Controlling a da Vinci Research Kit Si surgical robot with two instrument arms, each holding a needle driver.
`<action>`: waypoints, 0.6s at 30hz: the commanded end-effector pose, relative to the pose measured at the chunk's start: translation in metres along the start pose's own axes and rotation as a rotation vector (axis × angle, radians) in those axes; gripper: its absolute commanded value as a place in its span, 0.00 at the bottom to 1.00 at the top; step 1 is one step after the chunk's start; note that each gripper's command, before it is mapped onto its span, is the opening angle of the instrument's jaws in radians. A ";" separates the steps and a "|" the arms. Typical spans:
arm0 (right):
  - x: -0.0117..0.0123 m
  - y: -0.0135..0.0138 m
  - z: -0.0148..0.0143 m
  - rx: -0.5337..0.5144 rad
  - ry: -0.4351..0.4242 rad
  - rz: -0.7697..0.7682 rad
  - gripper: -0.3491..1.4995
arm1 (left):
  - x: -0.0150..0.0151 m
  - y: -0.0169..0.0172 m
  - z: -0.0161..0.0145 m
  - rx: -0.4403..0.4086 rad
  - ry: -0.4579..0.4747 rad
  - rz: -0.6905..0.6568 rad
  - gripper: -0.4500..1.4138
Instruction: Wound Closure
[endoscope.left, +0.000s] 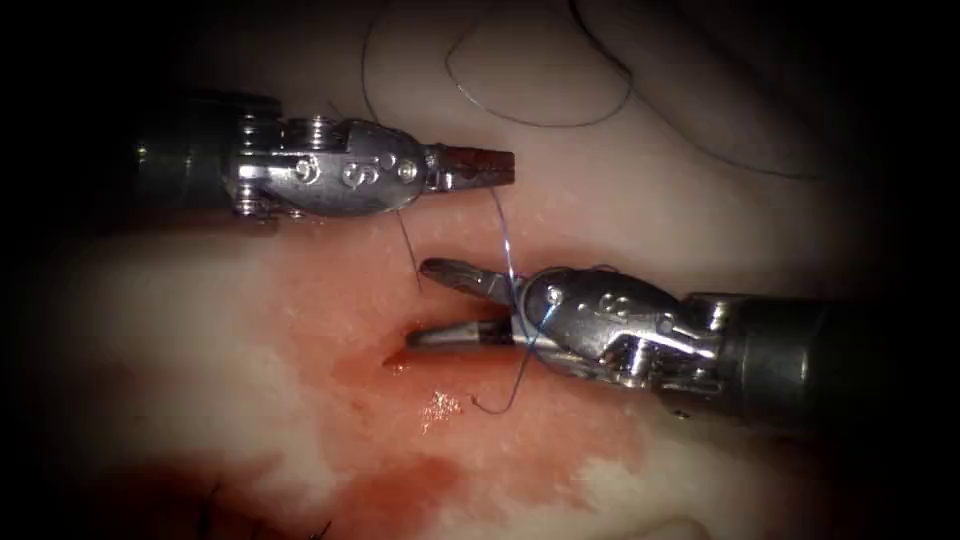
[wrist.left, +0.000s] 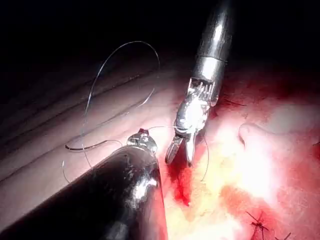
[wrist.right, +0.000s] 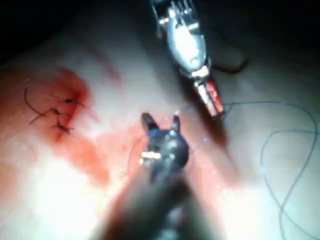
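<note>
Tissue (endoscope.left: 200, 330): pale, glistening pork belly, wet with red fluid (endoscope.left: 380, 490) from centre down toward 7 o'clock. The cut (endoscope.left: 400, 355) sits just below centre as a short dark slit, edges apart where you can see them.

Left tool (endoscope.left: 490, 166), at 10 o'clock of the cut: your jaws are closed on the thread (endoscope.left: 500, 215), which drops from them toward the right tool. No needle in them.

Thread: fine, dark blue, springy. It crosses the right tool's jaws, then ends in a small hook-shaped curl (endoscope.left: 500, 400) lying on the tissue at 5 o'clock of the cut. A thinner strand stands between the two tools. Slack loops (endoscope.left: 540, 100) lie over the pale tissue toward 12 o'clock.

Right tool (endoscope.left: 445, 305), coming in from 3 o'clock: jaws parted wide, the lower one resting at the cut, the upper one lifted. Thread runs across them, but they grip nothing.

Needle: you can't pick it out for certain; the curl may be thread only.

Progress, as a judgement: in the right wrist view, finished knots (wrist.right: 55, 112) with short cut ends sit well apart from the tools. Some stitches done; this stretch is left open.
</note>
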 end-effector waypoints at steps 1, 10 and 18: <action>0.0002 0.0000 0.0007 0.011 0.012 0.005 0.43 | -0.0003 -0.0002 0.0009 -0.003 0.003 0.003 0.00; 0.0011 0.0003 -0.0002 0.042 0.124 0.052 0.41 | -0.0032 0.0018 0.0038 -0.015 0.016 0.028 0.00; 0.0017 0.0007 -0.0006 0.043 0.232 0.096 0.39 | -0.0043 0.0048 0.0064 -0.034 0.039 0.027 0.00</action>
